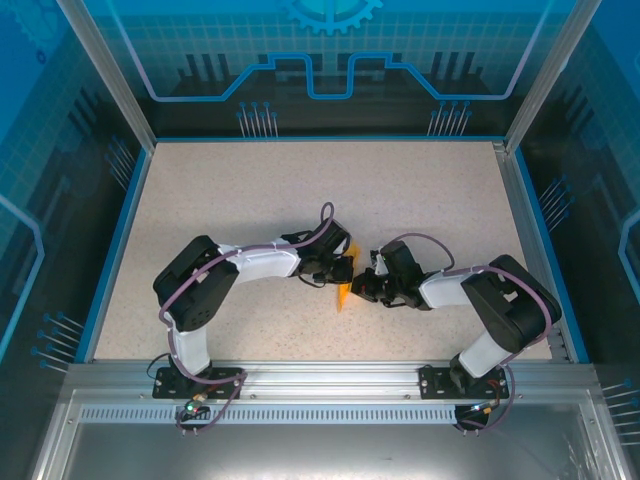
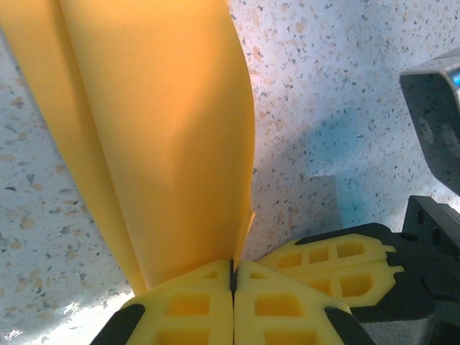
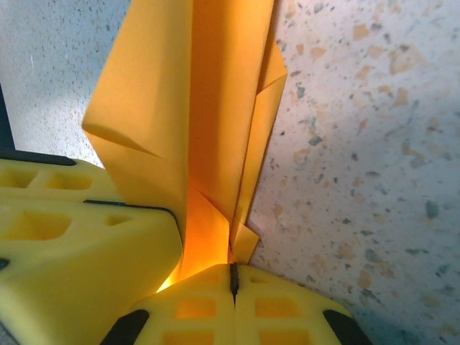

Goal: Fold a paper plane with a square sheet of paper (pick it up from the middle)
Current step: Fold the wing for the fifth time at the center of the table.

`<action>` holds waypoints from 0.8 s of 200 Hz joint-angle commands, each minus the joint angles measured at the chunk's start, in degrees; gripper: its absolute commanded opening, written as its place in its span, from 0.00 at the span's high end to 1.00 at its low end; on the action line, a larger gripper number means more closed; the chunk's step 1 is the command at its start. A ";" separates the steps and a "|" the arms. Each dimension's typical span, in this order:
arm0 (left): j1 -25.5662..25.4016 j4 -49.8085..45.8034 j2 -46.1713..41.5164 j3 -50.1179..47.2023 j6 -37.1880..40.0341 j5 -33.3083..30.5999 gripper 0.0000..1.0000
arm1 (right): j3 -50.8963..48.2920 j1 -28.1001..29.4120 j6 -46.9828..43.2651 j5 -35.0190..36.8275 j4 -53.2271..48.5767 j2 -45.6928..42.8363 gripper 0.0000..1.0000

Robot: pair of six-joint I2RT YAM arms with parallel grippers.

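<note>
In the top external view the two arms bend inward and meet just below the centre of the frame, over the speckled table [image 1: 250, 190]; between their tips sits the paper plane [image 1: 343, 297] — a narrow piece of folded orange-yellow paper, one sliver showing below the meeting point and another above it. The left gripper [image 1: 338, 272] comes in from the left of the frame and the right gripper [image 1: 364, 288] from the right, nearly tip to tip. In the left wrist view the left gripper's yellow fingers [image 2: 219, 287] sit at the bottom edge, pressed together with only a thin dark seam between them; the paper rises out of that seam and fans into the upper left of the frame, so this claw is clenched on the paper plane. At lower right of that view the right gripper's fingers [image 2: 338, 262] lie just beside it. In the right wrist view the right gripper's fingers [image 3: 266, 287] likewise meet at bottom centre, clamped on the paper's lower end; above them the paper shows a long centre crease and folded flaps running to the top edge; the left gripper's fingers [image 3: 72, 244] bulk at lower left, against the paper's side. Whether any edge of the paper touches the table — I cannot tell.
</note>
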 commanded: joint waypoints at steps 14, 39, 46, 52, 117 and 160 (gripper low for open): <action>-0.66 2.12 3.46 1.58 -2.42 -5.44 0.93 | -1.69 0.04 -2.68 1.28 0.21 1.07 1.00; -0.64 1.47 3.37 1.60 -2.85 -7.13 0.94 | -2.14 0.02 -2.66 1.25 0.38 0.75 1.00; -0.64 1.49 3.37 1.61 -2.99 -7.25 0.93 | -2.13 0.03 -2.65 1.23 0.36 0.73 1.00; -0.65 1.44 3.37 1.49 -3.12 -7.63 0.94 | -2.13 0.01 -2.72 1.25 0.25 0.73 1.00; -0.72 1.97 2.72 0.78 -4.32 -9.65 0.94 | -2.13 -0.03 -2.88 1.33 -0.03 0.46 1.00; -0.65 3.48 4.06 1.01 -5.23 -7.72 0.94 | -2.35 0.00 -2.86 1.56 -0.10 0.06 1.00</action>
